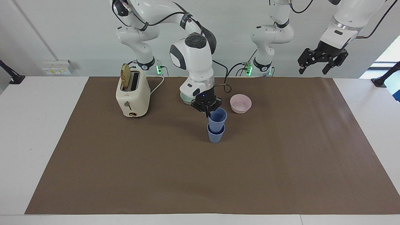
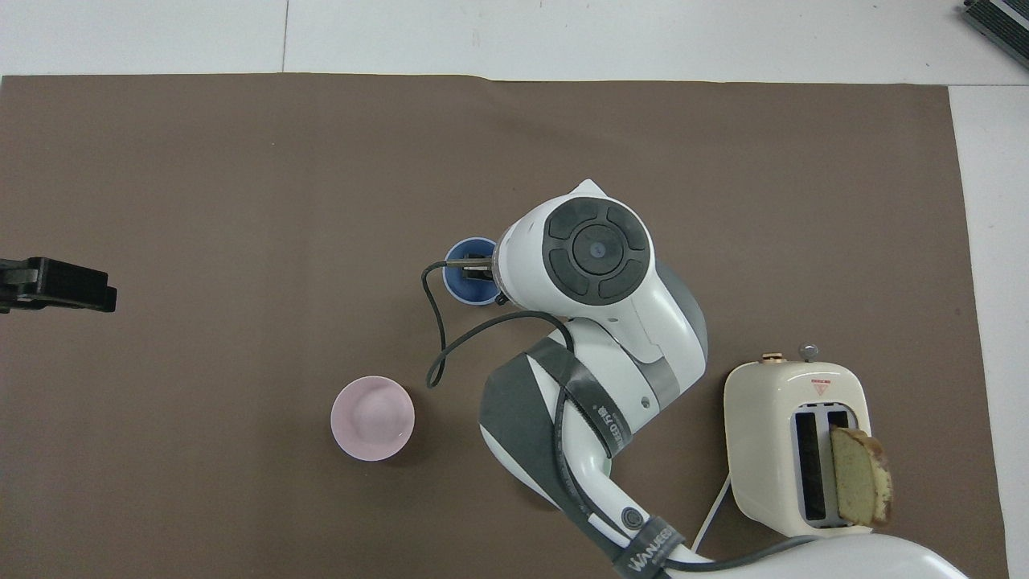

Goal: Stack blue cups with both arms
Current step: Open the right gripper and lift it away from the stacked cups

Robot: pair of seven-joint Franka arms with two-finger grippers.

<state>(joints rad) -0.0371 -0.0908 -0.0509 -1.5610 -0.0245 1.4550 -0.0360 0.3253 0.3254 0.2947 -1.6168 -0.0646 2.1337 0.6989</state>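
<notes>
Two blue cups stand one in the other at the middle of the brown mat. The lower cup (image 1: 215, 136) rests on the mat. The upper cup (image 1: 217, 120) sits partly inside it, upright. My right gripper (image 1: 207, 111) is shut on the upper cup's rim on the robots' side. In the overhead view the right arm's wrist covers part of the cups (image 2: 465, 281) and the right gripper (image 2: 476, 265). My left gripper (image 1: 322, 64) is open and empty, raised high over the left arm's end of the table, and waits. It also shows in the overhead view (image 2: 56, 283).
A pale pink bowl (image 1: 240, 103) sits beside the cups, nearer to the robots. A pale green bowl (image 1: 185, 98) is partly hidden by the right arm. A cream toaster (image 1: 132, 93) with a bread slice stands toward the right arm's end.
</notes>
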